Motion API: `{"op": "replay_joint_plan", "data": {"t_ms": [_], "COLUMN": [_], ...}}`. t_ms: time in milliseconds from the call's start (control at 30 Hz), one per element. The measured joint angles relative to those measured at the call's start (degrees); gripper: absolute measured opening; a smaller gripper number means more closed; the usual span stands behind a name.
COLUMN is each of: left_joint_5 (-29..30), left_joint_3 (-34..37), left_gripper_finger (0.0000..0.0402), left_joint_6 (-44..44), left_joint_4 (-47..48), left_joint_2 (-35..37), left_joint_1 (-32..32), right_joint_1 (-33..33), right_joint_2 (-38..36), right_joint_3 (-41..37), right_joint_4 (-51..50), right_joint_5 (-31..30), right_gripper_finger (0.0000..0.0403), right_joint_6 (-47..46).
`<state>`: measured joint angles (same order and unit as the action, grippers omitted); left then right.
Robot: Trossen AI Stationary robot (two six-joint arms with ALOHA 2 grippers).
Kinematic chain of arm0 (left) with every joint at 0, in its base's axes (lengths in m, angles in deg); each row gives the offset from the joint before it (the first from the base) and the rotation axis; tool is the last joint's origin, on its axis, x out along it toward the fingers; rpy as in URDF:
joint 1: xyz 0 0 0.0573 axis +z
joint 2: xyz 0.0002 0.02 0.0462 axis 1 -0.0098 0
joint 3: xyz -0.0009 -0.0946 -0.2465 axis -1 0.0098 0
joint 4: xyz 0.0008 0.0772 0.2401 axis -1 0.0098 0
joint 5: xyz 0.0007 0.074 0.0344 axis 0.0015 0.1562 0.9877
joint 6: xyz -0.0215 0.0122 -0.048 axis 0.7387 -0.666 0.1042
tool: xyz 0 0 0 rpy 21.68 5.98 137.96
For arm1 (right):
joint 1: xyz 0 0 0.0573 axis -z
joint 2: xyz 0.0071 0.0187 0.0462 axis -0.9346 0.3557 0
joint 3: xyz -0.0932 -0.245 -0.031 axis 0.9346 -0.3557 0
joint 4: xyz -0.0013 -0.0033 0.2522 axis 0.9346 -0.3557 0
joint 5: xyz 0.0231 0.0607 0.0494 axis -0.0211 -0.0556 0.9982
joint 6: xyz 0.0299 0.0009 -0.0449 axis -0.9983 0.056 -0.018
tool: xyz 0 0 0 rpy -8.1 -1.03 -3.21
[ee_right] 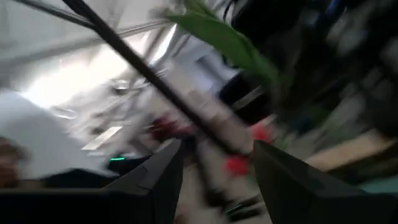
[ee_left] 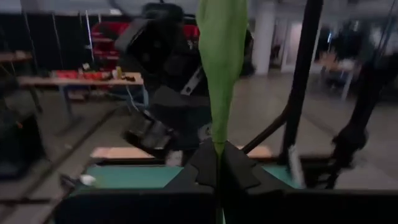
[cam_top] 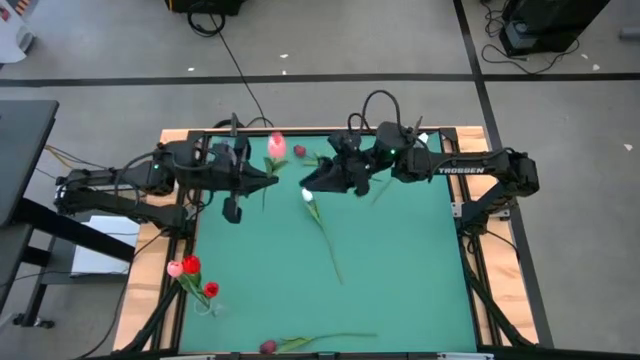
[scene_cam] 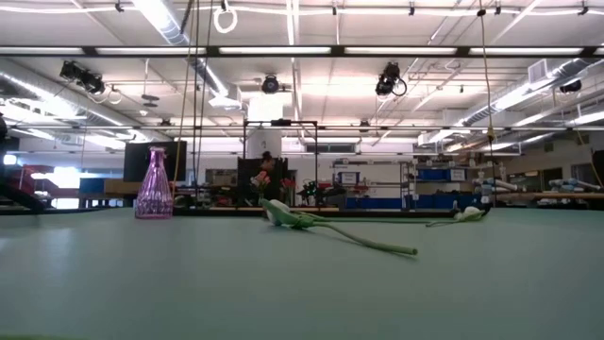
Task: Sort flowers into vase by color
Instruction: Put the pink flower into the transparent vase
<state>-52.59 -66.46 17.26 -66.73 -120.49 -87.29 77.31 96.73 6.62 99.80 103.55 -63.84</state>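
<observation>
My left gripper (cam_top: 268, 180) is shut on a flower held high over the table's far middle. Its pink head (cam_top: 276, 147) shows beyond the fingers, and in the left wrist view its broad green leaf (ee_left: 221, 62) rises above the gripper (ee_left: 217, 171). My right gripper (cam_top: 312, 180) stands just to the right of it, open and empty (ee_right: 217, 174), with a green leaf (ee_right: 230, 40) beyond its fingers. A purple glass vase (scene_cam: 154, 184) stands on its base toward the table's far side. Red and pink flowers (cam_top: 190, 268) stand bunched at the near left corner. My left gripper pinches the flower's green part where the leaf narrows (ee_left: 217, 146), between its two shut fingers. The fingers lie level and come from the table's left. The leaf stands upright above them, and the flower is lifted clear of the table.
A white flower (cam_top: 320, 230) lies across the middle of the green mat, its stem end toward the near edge. A dark red flower (cam_top: 299, 151) lies at the far edge. Another dark red flower (cam_top: 268, 347) lies along the near edge. A wooden frame (cam_top: 480, 300) borders the mat.
</observation>
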Motion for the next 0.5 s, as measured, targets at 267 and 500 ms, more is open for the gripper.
{"op": "replay_joint_plan", "data": {"t_ms": [267, 500], "left_joint_5": [0.0, 0.4], "left_joint_3": [0.0, 0.0], "left_gripper_finger": [0.0004, 0.0005], "left_joint_6": [9.9, 11.6], "left_joint_4": [0.0, 0.1], "left_joint_2": [-0.3, -3.7], "left_joint_1": [-0.1, -0.1], "right_joint_1": [-3.8, -5.1], "right_joint_2": [0.1, 3.6], "right_joint_3": [0.0, 0.0], "right_joint_4": [-0.3, 2.0], "right_joint_5": [-19.7, -25.6], "right_gripper_finger": [0.0201, 0.0201], "right_joint_6": [28.2, 36.2]}}
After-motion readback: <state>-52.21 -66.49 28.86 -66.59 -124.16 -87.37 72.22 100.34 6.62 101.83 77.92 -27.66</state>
